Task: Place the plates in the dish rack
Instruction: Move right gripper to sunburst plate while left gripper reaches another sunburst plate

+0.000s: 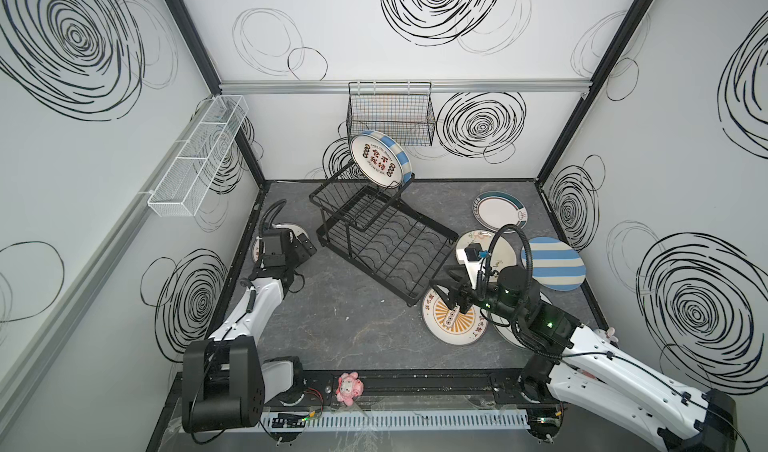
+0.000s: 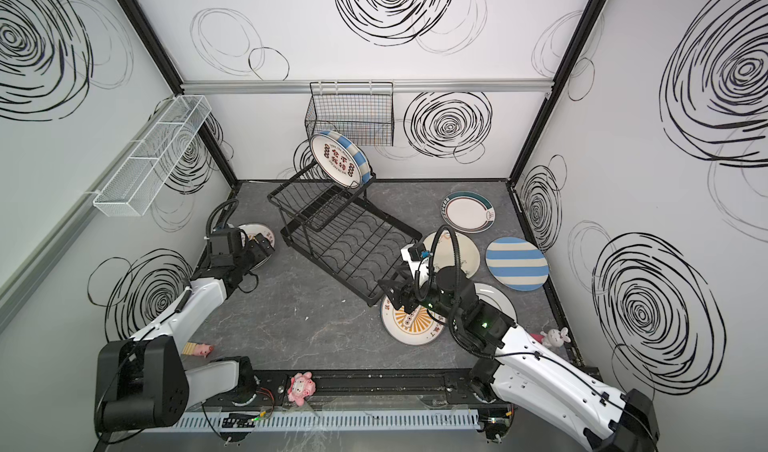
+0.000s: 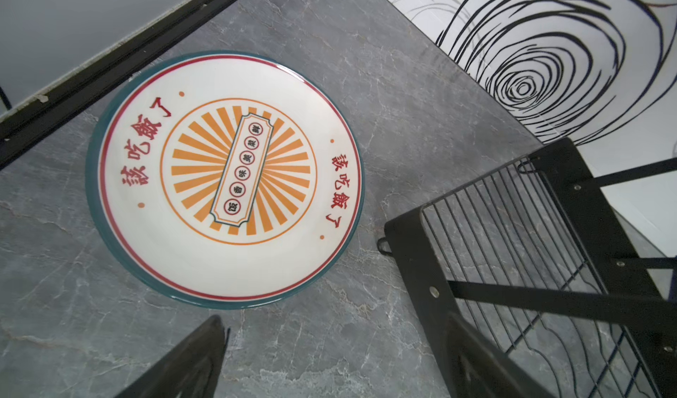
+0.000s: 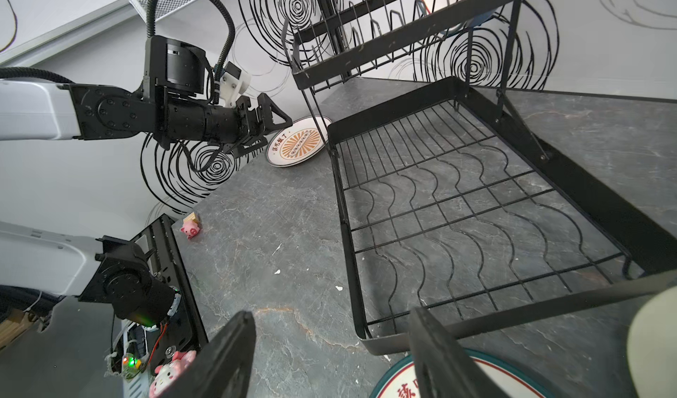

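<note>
Black wire rack (image 1: 432, 227) askew in the middle of the grey surface (image 1: 353, 333), two plates already on edge in its far upper tier (image 1: 353, 204): lettered plate (image 1: 376, 159) in front, striped plate (image 1: 398, 151) behind, leaning in the slots. Lower grid (image 1: 399, 258) bare.

Six more lying flat on the surface, so probably needing a pinch at the rim.

Left fingers (image 3: 190, 359) spread wide and gripping nothing, low beside the rack's left end. Left sunburst plate (image 3: 224, 180) just ahead of the tips, not between them, at the surface's left edge.

Right fingers (image 4: 227, 356) likewise parted and empty, hanging at the rack's near-right corner. Right sunburst plate (image 1: 446, 325) directly beneath, rim under one tip, well clear of contact.

Farther right, clear of both pairs: teal-rimmed plate (image 1: 498, 212), floral plate (image 1: 473, 237), second striped plate (image 1: 552, 262), and a white plate (image 2: 496, 294) half hidden under the right arm (image 1: 602, 346).

Likely next: closing on a sunburst rim.
</note>
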Action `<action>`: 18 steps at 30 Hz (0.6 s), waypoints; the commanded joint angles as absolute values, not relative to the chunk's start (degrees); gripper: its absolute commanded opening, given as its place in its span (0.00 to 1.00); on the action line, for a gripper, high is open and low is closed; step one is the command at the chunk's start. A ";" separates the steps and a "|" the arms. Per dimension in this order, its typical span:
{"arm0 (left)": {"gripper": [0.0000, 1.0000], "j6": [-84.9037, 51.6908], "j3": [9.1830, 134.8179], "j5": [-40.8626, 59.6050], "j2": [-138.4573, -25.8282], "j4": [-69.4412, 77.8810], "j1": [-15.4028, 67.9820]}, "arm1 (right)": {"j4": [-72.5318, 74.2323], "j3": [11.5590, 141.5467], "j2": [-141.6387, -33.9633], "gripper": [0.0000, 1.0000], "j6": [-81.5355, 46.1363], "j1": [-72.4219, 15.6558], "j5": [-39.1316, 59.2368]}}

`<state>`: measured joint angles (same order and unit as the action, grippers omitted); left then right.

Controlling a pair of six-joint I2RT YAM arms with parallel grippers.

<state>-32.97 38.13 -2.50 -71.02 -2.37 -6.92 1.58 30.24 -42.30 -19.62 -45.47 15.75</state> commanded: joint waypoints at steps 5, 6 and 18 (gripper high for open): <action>0.96 -34.80 39.59 1.62 -78.40 6.54 -7.73 | 6.87 28.31 -43.01 0.71 -20.64 -45.95 18.23; 0.96 -34.80 39.93 2.07 -79.83 6.88 -7.73 | 7.34 28.14 -43.23 0.71 -20.74 -45.99 18.57; 0.96 -33.46 41.16 1.68 -88.81 11.59 -7.93 | 11.23 25.55 -41.96 0.73 -22.26 -46.21 20.51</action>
